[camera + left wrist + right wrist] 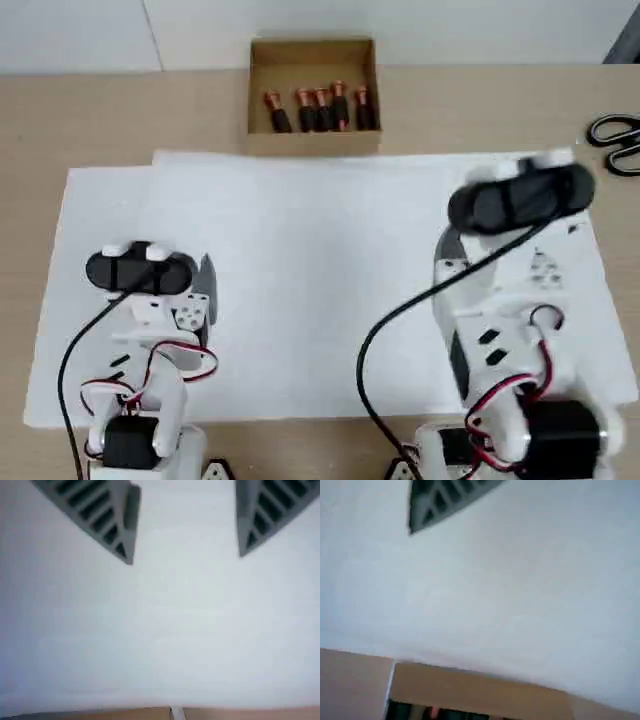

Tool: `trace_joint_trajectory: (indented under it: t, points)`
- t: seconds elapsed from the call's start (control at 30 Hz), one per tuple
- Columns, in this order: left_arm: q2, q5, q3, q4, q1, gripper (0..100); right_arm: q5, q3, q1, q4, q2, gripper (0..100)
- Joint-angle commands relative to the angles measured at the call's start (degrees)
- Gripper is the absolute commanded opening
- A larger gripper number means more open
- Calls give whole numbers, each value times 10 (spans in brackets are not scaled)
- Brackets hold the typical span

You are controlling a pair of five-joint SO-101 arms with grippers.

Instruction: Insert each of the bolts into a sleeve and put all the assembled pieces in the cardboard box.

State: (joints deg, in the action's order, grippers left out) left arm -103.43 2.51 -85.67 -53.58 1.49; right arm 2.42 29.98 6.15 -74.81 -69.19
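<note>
From above, the box (312,143) sits at the table's far edge, just past the white sheet (320,250). Five pieces (322,108) lie side by side in it, long axes running near to far, copper heads toward the far wall. The left arm (140,272) is over the sheet's near left part. The right arm (520,198) stands farther forward, so it is nearer the box. Scissors (618,140) lie at the far right edge.

In the left wrist view, the left gripper (186,557) is spread wide, holding nothing, with sheet beneath.

In the right wrist view, the right gripper (442,502) hangs over the sheet with the box ahead. Whether it is released or clenched I cannot tell. The job looks finished to me.
</note>
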Motion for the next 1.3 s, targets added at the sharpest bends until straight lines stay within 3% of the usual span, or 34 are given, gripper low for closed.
trace_joint_trajectory:
  t: [0.0, 0.23, 0.5, 0.73, 1.0, 1.27]
  points:
    - [-10, 0, 2, 16, -3, 130, 4, 196, -7, 130, -126, 140]
    - [-10, 1, -10, 14, 1, 130, 4, 460, -60, 274, -348, 140]
    - [-10, 1, -14, 13, 0, 130, 4, 570, -113, 350, -347, 142]
    - [-10, 1, -39, 12, -3, 130, 3, 660, -113, 355, -348, 142]
    - [-10, 1, -92, 12, -4, 130, 1, 665, -113, 349, -348, 142]
    - [-10, 1, -104, 12, -4, 130, 0, 665, -112, 266, -348, 142]
